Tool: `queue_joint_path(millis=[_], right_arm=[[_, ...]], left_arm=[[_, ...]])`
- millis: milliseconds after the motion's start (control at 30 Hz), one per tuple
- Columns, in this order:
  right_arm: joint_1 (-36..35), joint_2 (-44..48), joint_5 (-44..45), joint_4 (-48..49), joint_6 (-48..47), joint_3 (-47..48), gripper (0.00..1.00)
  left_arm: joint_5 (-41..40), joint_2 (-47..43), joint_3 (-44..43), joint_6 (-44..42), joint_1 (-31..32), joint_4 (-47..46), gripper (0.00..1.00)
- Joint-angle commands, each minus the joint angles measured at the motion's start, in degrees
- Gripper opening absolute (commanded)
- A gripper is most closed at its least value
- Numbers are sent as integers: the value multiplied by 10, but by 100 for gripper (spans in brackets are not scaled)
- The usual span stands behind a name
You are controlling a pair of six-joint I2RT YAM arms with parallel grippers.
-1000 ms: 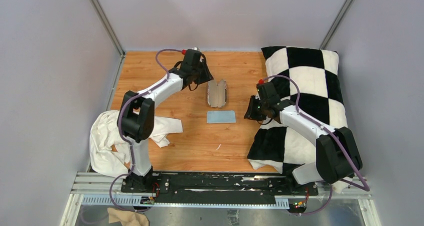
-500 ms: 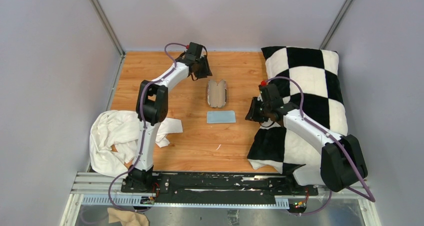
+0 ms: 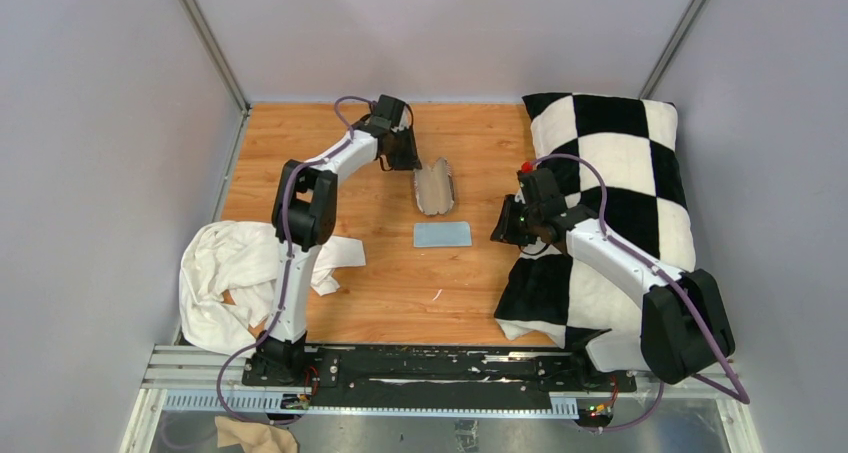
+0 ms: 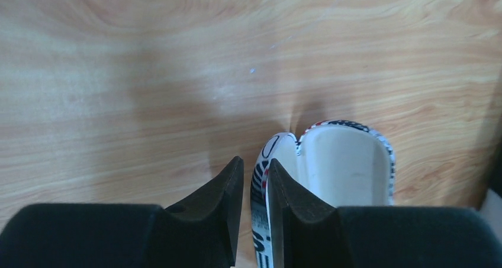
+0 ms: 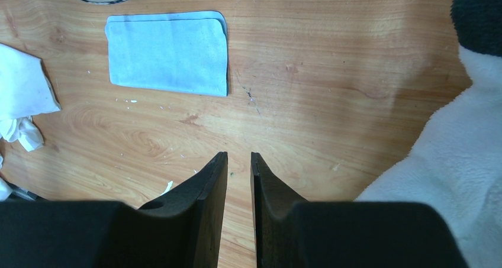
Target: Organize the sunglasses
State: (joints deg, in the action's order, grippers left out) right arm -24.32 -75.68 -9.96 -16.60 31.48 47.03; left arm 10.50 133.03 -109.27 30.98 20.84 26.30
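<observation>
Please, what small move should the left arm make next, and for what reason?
Probably raise the case slightly with the left end effector, to check the hold. Its striped rim sits in the narrow gap between the fingers; the pale inside looks empty, and no sunglasses show in any view.

Counter [image 4: 118, 73]: smooth wood grain, faint sheen. Case [image 4: 346, 167]: smooth matt pale lining, printed rim. Blue cloth [image 5: 169, 52]: fine matt weave. Pillow [image 5: 450, 179]: fluffy fleece. White rag [image 3: 225, 273]: soft crumpled fabric. Left pincer [image 4: 255, 168]: matt black plastic.
</observation>
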Motion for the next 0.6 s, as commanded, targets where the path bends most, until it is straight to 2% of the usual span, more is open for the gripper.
queue_joint_path(millis=[0,167,267,433,500,567], right_arm=[[6,-6,-3,-13,2,-1,26],[6,-9,-2,-12,2,0,26],[6,-13,-2,-12,3,0,26],[6,-24,-8,-4,4,2,26],[6,-30,-13,-1,4,4,26],[5,-34,-15,0,5,9,26]], left_arm=[[19,-21,26,-11,-11,4,26],[22,-51,77,7,-20,-22,22],[2,-90,140,44,-24,-51,14],[-6,-176,314,171,-23,-201,12],[-9,-206,394,227,-21,-300,12],[-31,-220,427,263,-17,-327,11]])
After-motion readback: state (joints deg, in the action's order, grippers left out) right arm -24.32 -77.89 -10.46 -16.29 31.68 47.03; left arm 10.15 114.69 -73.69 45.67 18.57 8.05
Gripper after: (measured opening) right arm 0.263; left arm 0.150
